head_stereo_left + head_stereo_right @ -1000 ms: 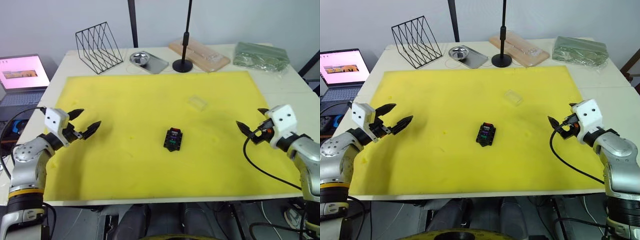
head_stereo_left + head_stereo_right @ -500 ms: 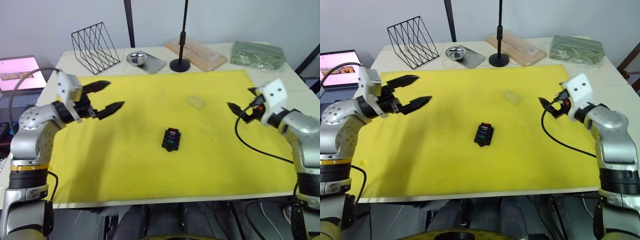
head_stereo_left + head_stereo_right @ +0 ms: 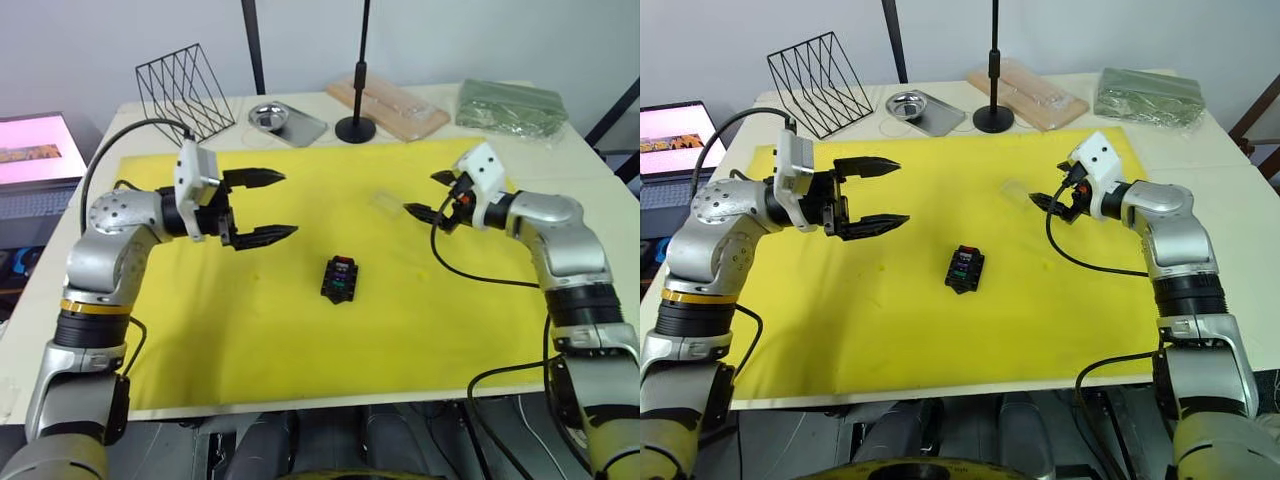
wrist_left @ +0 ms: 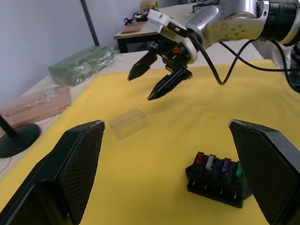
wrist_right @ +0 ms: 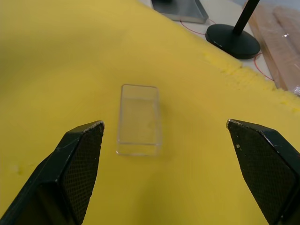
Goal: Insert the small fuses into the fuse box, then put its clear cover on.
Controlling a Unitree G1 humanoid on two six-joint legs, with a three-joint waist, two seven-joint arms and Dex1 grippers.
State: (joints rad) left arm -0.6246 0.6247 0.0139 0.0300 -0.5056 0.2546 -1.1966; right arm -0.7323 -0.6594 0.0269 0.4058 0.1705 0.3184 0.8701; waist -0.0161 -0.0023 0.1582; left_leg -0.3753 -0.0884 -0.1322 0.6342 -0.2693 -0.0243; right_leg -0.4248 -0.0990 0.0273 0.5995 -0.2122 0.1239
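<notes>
resting near the middle of a yellow foam mat (image 3: pixel 300 320), the small black rectangular fuse box (image 3: pixel 340 279) holds a row of small fuses (image 4: pixel 217 164) seated upright in its top slots; the left wrist view shows red, grey, purple and green tops side by side. nothing touches the box.

the small transparent rectangular plastic cover (image 5: pixel 139 119) lies flat on the mat, well apart from the box, further from the robot and toward its right side. it is not on the box.

the right gripper (image 3: pixel 1053 191) hangs above the mat just beside the clear cover, on the cover's right. its two black fingers are spread wide, and the right wrist view shows the cover lying between them lower down, untouched. nothing is held.

the left gripper (image 3: pixel 267 205) hangs over the mat to the left of the fuse box and apart from it. its fingers (image 3: pixel 252 177) are likewise spread wide with nothing between them.

beyond the mat, on the white table (image 3: pixel 500 125), stand a black wire file rack (image 3: pixel 182 88), a small metal tray with a round dish (image 3: pixel 280 120), a black round-based stand (image 3: pixel 354 128), a wooden board in clear wrapping (image 3: pixel 393 104) and a green wrapped bundle (image 3: pixel 511 104). an open laptop with a pink screen (image 3: pixel 35 153) sits off the table's left edge.
</notes>
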